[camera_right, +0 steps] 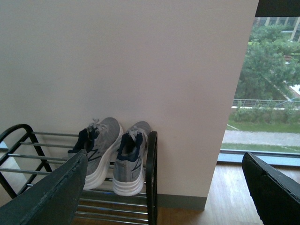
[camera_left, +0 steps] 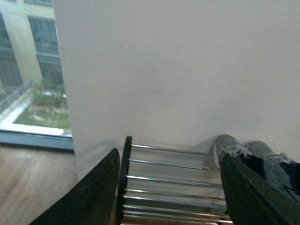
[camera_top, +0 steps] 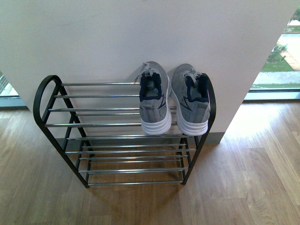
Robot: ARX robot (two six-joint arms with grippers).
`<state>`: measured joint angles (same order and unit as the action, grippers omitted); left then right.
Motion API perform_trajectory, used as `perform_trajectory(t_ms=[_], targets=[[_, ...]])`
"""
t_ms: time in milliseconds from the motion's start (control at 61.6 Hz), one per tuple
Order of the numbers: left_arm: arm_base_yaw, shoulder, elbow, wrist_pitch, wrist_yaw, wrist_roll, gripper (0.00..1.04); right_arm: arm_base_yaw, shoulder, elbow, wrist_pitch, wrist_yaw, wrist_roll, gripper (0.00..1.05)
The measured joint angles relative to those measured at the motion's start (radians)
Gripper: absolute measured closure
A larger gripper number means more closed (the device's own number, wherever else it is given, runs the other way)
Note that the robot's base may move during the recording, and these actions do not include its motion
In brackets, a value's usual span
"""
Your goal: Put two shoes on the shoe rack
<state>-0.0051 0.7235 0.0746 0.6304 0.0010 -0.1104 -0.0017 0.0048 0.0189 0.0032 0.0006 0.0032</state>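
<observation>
Left gripper [camera_left: 169, 154]: jaws spread wide, nothing between them.
Right gripper [camera_right: 164, 154]: jaws spread too and empty; we judge this arm the farther from the pair.
Two shoes [camera_top: 154, 105]: side by side, touching, at the top tier's 3 o'clock end; long axes run 12 to 6, heels at 6.
Shoe rack [camera_top: 93, 97]: at our 12 o'clock, against the wall [camera_top: 140, 33].
Progress: we judge both shoes placed, with nothing left to grasp.
</observation>
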Motion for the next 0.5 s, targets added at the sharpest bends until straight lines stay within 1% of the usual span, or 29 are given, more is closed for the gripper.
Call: perform_trajectory(t_ms=[97, 130, 162, 211, 276, 308, 503], targets=[[0.004, -0.053, -0.011, -0.024, -0.003, 0.054, 0.60, 0.000, 0.000, 0.000, 0.000, 0.000, 0.000, 0.09], [0.003, -0.076, -0.021, -0.041, 0.000, 0.071, 0.69, 0.000, 0.000, 0.000, 0.000, 0.000, 0.000, 0.09], [0.003, -0.076, -0.042, -0.011, -0.001, 0.080, 0.76, 0.000, 0.000, 0.000, 0.000, 0.000, 0.000, 0.09], [0.004, -0.092, -0.060, -0.016, -0.002, 0.087, 0.87, 0.000, 0.000, 0.000, 0.000, 0.000, 0.000, 0.09], [0.004, -0.119, -0.060, -0.046, -0.001, 0.092, 0.97, 0.000, 0.000, 0.000, 0.000, 0.000, 0.000, 0.09], [0.004, -0.146, -0.061, -0.069, 0.000, 0.093, 1.04, 0.000, 0.000, 0.000, 0.000, 0.000, 0.000, 0.09], [0.004, -0.272, -0.061, -0.184, -0.001, 0.099, 1.04, 0.000, 0.000, 0.000, 0.000, 0.000, 0.000, 0.09]])
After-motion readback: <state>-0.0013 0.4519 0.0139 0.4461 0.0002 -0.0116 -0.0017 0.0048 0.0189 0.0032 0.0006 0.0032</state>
